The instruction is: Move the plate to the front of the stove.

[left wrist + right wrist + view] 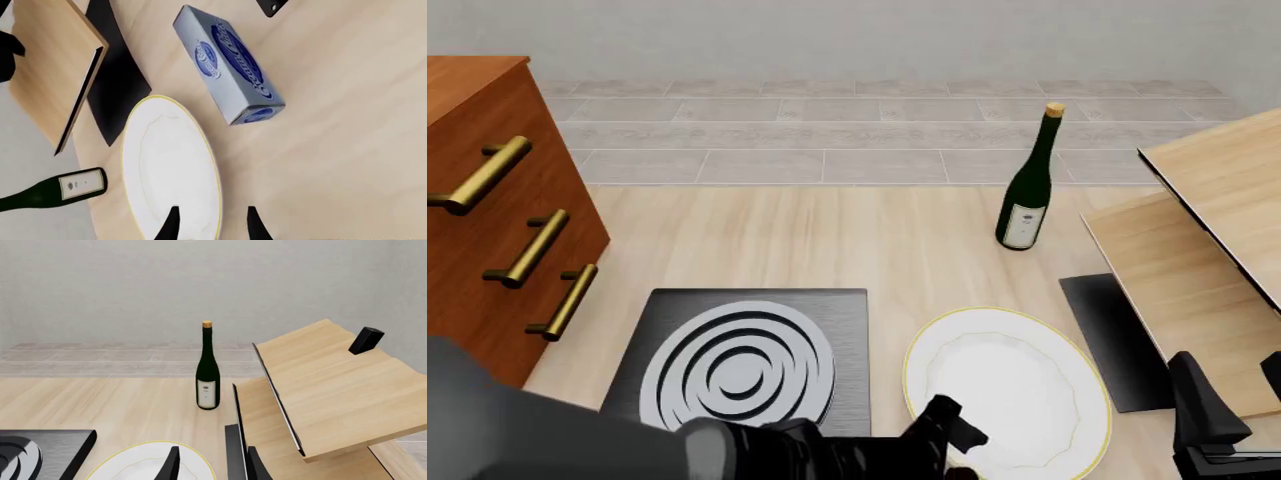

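My left fingers (210, 225) stand apart with the plate's rim between them, one tip over the white face and the other outside the yellow edge; I cannot tell whether either tip touches it. The plate (1008, 388) lies flat on the tabletop (814, 250) near its near edge, right of the middle. The stove (747, 360) sits just beside it toward the left edge, a narrow strip of bare wood between the two, with its ringed burner (737, 368) facing up. On the plate's other side a dark mat (1114, 340) lies flat, close to the rim, partly under the tilted light-wood boards (1201, 260) that fill the right edge of the tabletop. A green wine bottle (1028, 185) stands upright toward the far edge, well apart from the plate. A brown drawer cabinet (494, 200) with three brass handles takes the left edge. Through my left wrist camera I also see a blue and silver box (230, 62) lying on its side on the wood, near the plate but apart from it. My right fingers (210, 465) are also spread, gripping nothing; in their wrist view they point toward the plate's far rim and the edge of the mat, with the bottle and boards beyond, and in the front view that arm sits at the tabletop's near right corner.
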Controlling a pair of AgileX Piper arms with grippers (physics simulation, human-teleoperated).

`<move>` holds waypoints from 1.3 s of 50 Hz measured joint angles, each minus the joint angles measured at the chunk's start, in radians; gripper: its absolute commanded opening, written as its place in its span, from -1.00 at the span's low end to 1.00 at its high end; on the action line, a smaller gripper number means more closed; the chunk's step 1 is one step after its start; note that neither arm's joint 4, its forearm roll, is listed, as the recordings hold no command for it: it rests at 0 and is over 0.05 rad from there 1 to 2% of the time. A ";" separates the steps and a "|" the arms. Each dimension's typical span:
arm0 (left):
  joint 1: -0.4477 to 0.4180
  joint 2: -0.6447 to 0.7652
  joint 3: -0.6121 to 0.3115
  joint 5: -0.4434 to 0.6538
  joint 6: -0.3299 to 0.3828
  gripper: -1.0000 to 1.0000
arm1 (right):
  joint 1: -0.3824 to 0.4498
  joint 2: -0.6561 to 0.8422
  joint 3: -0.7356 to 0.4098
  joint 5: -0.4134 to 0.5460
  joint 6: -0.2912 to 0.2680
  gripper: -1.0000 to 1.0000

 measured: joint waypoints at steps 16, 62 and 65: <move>0.028 0.014 -0.001 -0.006 0.003 1.00 | 0.000 0.000 0.000 0.000 0.000 1.00; 0.096 0.052 -0.025 -0.024 0.033 1.00 | 0.000 0.000 0.000 0.000 0.000 1.00; 0.095 0.059 -0.033 -0.019 0.031 1.00 | 0.000 0.000 0.000 0.000 0.000 1.00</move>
